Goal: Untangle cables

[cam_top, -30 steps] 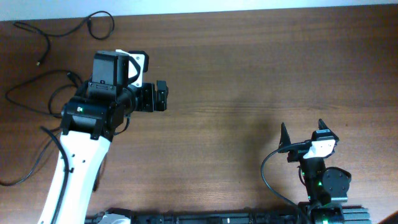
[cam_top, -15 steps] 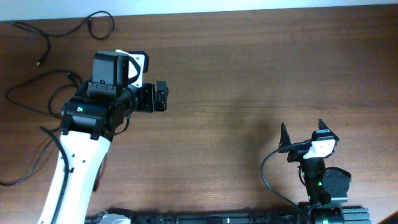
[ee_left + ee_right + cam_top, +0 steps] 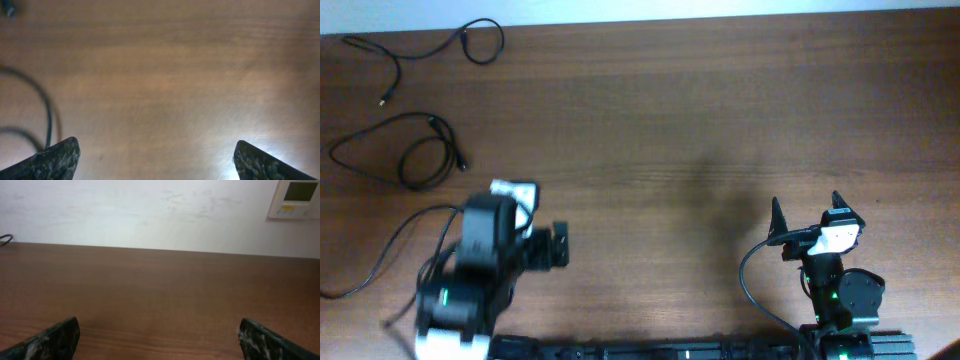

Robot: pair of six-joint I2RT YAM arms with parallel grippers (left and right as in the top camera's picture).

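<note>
From overhead, the three cables lie apart on the left side of the table (image 3: 720,120), none crossing another. The top cable (image 3: 467,33) curls along the far edge and the middle cable (image 3: 432,120) forms a loose loop below it. The lower cable (image 3: 390,232) sweeps from the left edge toward the left arm, where its end is hidden. The left gripper (image 3: 563,247) is moving well above the table near the front edge, blurred, holding nothing. The right gripper (image 3: 808,212) is parked at the front right with its fingers splayed, well apart from every cord.

In the left wrist view, the left gripper (image 3: 155,144) has its fingers spread wide over bare wood. One cable (image 3: 48,115) curves past just beside the left fingertip, apparently untouched.

In the right wrist view, the right gripper (image 3: 157,324) is likewise spread and empty. It faces bare table, the wall (image 3: 150,210) and a small wall panel (image 3: 297,197). A dark cable tip (image 3: 5,239) shows at the far left.

The sorting looks essentially finished. The care now is probably to keep the left fingers lifted and wide so they do not snag the nearby cord. Any further travel should run away from the lower cable, so it is not dragged back across the others.
</note>
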